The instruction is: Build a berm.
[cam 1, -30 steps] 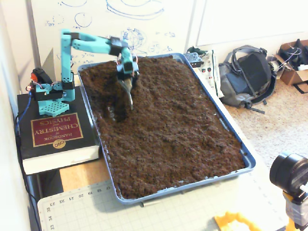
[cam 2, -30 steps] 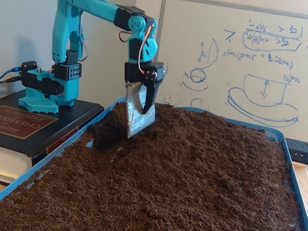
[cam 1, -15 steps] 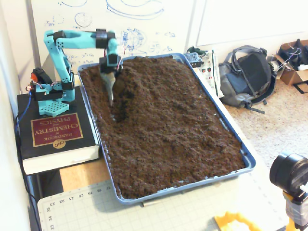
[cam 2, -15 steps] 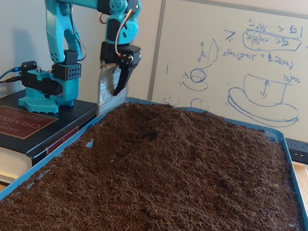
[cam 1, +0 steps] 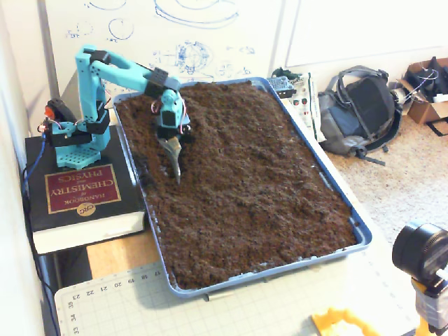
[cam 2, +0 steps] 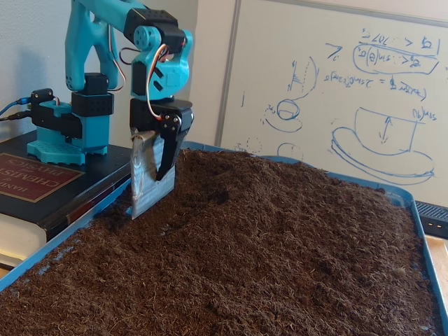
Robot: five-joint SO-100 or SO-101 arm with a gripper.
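One turquoise arm [cam 1: 112,70], one blue tray [cam 1: 360,231] of soil, one thick book [cam 1: 80,196] under the arm's base, one backpack [cam 1: 360,108] on the floor, one cardboard box [cam 1: 427,87], one whiteboard [cam 2: 336,91], one cutting mat [cam 1: 245,308]

Rough matt soil [cam 1: 245,175], plastic tray [cam 1: 360,227]

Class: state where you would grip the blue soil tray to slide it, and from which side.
Probably the raised lip of the blue tray, from its long right side in the high fixed view: the lip stands above the soil, while the book and arm crowd the left.
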